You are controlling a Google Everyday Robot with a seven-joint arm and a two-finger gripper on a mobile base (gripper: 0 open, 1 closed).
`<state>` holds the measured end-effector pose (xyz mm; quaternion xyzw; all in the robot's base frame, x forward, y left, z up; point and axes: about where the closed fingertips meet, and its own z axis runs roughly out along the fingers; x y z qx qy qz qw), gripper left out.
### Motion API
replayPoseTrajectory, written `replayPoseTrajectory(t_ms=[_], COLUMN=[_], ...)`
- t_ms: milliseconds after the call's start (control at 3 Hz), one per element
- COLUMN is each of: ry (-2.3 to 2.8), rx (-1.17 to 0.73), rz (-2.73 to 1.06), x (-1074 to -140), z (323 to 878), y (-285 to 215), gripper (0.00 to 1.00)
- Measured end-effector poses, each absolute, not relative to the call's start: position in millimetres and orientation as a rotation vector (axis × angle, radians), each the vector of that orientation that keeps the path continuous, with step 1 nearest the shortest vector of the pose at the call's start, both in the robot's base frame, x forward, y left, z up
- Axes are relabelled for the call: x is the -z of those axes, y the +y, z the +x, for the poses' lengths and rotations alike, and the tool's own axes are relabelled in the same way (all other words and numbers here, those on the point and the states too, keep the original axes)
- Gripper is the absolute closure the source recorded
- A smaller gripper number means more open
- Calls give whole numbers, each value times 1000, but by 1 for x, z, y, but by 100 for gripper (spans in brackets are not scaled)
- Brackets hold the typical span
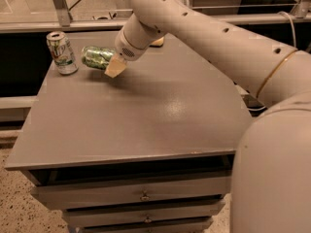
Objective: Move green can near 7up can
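Observation:
The green can [97, 57], dark green with a pale busy print, lies on its side in the air just above the far left of the grey table [146, 115]. My gripper [112, 62] is shut on its right end; one tan finger [115, 68] shows below it. The 7up can [61, 53], pale with a green logo and silver top, stands upright at the table's far left corner, a short gap to the left of the green can.
A tan object [157, 42] lies on the table's far edge, mostly hidden behind my arm [209, 38]. Drawers [141, 195] run under the table's front. A metal rail and post [60, 6] stand behind the table.

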<state>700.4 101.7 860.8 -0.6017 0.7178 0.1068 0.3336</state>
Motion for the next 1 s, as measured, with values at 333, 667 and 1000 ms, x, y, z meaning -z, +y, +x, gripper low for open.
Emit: replayPoseTrajectory(t_ms=[333,667,1000], ry=[1861,1850,1845], rx=[-314,-331,-343], rz=[-1626,-1659,-1682], x=[-854,-852,-848], z=[708,710,710], y=[124,136,143], gripper=[81,59,36])
